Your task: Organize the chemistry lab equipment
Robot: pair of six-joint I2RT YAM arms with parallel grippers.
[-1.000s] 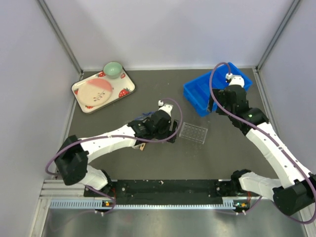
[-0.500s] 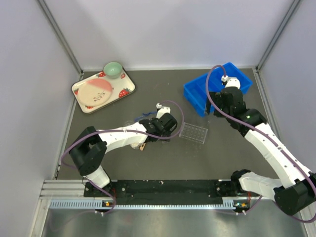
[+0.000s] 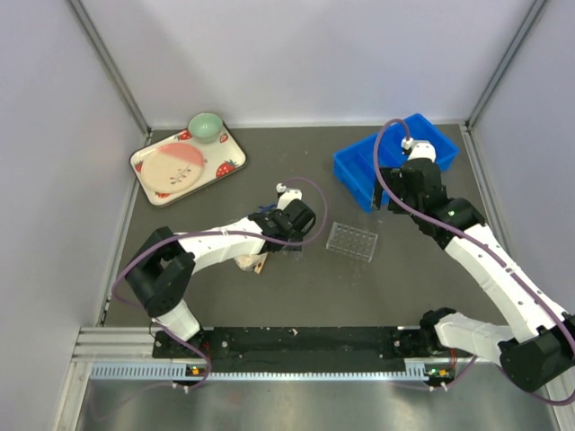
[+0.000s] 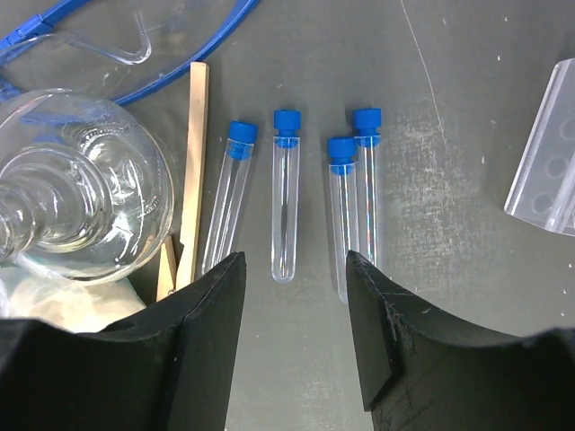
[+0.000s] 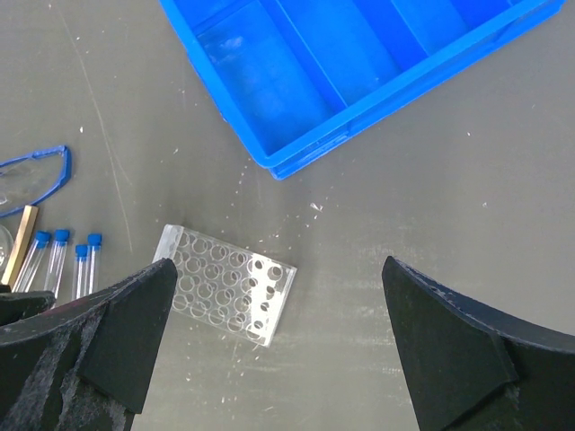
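left wrist, pincer: left gripper (image 4: 295,301) is released, jaws partway apart, nothing between the pads.
left wrist, targets: four blue-capped tubes (image 4: 235,206) lie flat side by side. The second tube (image 4: 285,215) has its round end right at the jaw gap.
left wrist, neighbours: wooden stick (image 4: 195,162) hugs the leftmost tube, with the glass flask (image 4: 85,193) just past it. The two right-hand tubes touch.
left wrist, how I'd do it: looks like a pick of that second tube, so drop straight down, centred, and pinch mid-body gently. It'll roll otherwise.
right wrist, pincer: right gripper (image 5: 278,359) is wide open and empty, hovering over the tube rack (image 5: 225,296) near the blue bin (image 5: 359,81).
top view, drop-off: the rack lies flat just right of the left arm, so it's a short carry. The tube probably needs tipping upright, cap up.
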